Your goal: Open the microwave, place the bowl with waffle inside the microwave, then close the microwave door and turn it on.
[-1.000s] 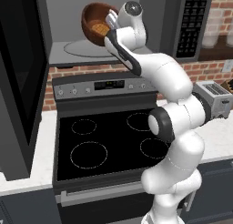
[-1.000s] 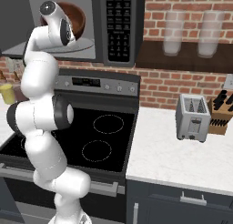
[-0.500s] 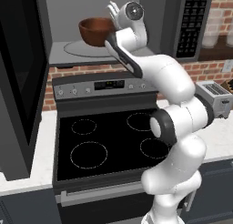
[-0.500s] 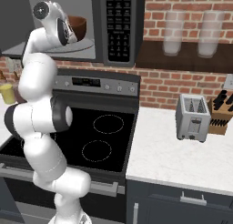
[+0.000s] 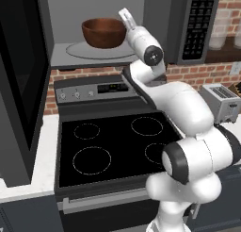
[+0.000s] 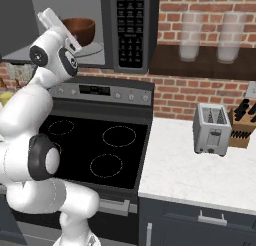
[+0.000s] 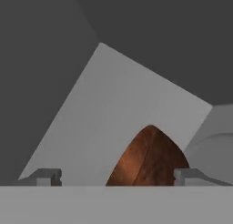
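Both gripper (image 7: 116, 175) fingers spread wide, clear of the bowl (image 5: 104, 32), which sits on the turntable (image 5: 77, 51) inside the microwave (image 6: 129, 30).

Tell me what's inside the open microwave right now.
The round reddish-brown wooden bowl sits on the glass turntable inside the dark grey microwave. The bowl's wall hides its contents, so no waffle is visible.

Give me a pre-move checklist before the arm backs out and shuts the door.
1. Bowl upright on the turntable: ok.
2. Gripper open, fingers apart beside the bowl: ok.
3. Fingers clear of the bowl rim: ok.
4. Waffle in the bowl: cannot tell, inside hidden.
5. Door swung open at the left: ok.
6. Microwave keypad unobstructed: ok.
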{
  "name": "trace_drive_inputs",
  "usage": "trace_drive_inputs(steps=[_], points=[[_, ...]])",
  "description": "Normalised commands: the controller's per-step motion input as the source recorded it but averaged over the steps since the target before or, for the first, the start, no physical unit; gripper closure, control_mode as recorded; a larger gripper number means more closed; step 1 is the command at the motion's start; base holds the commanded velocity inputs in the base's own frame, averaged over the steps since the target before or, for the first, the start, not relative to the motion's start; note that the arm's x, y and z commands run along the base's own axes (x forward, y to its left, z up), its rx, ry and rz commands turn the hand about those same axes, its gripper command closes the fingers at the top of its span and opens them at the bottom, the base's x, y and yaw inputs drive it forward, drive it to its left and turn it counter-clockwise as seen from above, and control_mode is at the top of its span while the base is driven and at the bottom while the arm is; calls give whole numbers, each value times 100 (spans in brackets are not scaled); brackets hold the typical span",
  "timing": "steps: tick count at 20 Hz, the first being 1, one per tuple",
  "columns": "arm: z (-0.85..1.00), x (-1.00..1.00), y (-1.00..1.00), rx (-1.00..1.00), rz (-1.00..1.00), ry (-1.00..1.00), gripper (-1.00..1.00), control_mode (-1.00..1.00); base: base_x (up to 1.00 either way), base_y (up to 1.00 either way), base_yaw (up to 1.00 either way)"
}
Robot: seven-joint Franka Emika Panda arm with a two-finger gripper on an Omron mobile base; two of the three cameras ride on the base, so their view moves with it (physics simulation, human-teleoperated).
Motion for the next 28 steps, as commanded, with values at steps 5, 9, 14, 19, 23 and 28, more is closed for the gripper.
trace_drive_inputs(steps=[5,9,14,19,23,28], points=[[0,-100,0,0,-6,-9,-100,-100,0,0,0],[0,-100,1,0,-13,11,-100,-100,0,0,0],[0,-100,4,0,-24,24,-100,-100,0,0,0],[-12,-97,0,0,-28,30,-100,-100,0,0,0],[-52,-80,-6,-2,-27,11,-100,-100,0,0,0],[-76,-65,-6,-12,-24,4,-100,-100,0,0,0]])
